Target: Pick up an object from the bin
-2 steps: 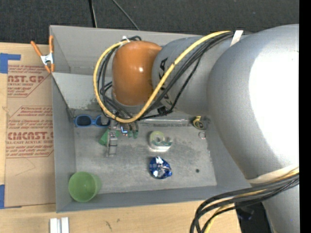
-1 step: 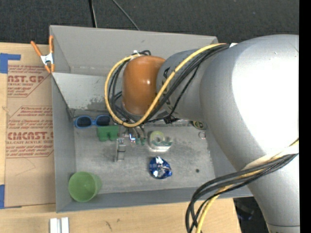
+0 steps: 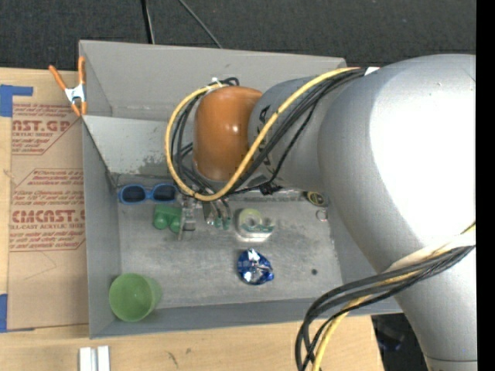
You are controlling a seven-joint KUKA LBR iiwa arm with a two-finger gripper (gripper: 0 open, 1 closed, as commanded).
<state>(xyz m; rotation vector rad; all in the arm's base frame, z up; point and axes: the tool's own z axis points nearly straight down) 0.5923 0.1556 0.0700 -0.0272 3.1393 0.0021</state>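
Down on the floor of the grey metal bin [image 3: 102, 253] it's scuffed bare metal with a handful of bits scattered around, nothing heaped. Blue sunglasses [image 3: 147, 194] lie against the back-left corner of the floor. A green cup [image 3: 133, 297] sits in the front-left corner, well apart from everything else. Near the middle there's a crumpled blue-and-white wrapper [image 3: 254, 267], and just behind it a white round thing [image 3: 254, 222] (could be a lid, can't tell). A couple of tiny bits lie by the right edge under the arm, too small to name.

Room-wise, the front half of the floor between the cup and the wrapper is open, and so is the strip along the front wall. The back is tighter: the sunglasses are close to the back wall, and the left wall slopes in above them.

The arm [image 3: 402, 168] comes in from the right and covers that whole side of the bin. Its orange cover [image 3: 224, 130] points down at the back-middle of the floor, with yellow and black cables [image 3: 179, 137] looped around it.

The claw [image 3: 199, 226] is right down at the floor. Its two fingers [image 3: 186, 221] look spread apart with bare floor between them, so it isn't gripping anything. The nearest thing is a small green piece [image 3: 164, 219], just beside the left-hand finger in this view and in front of the sunglasses. It looks like it's touching that finger, or very nearly. It sits outside the gap, not in it. The white round thing is close by on the other side.
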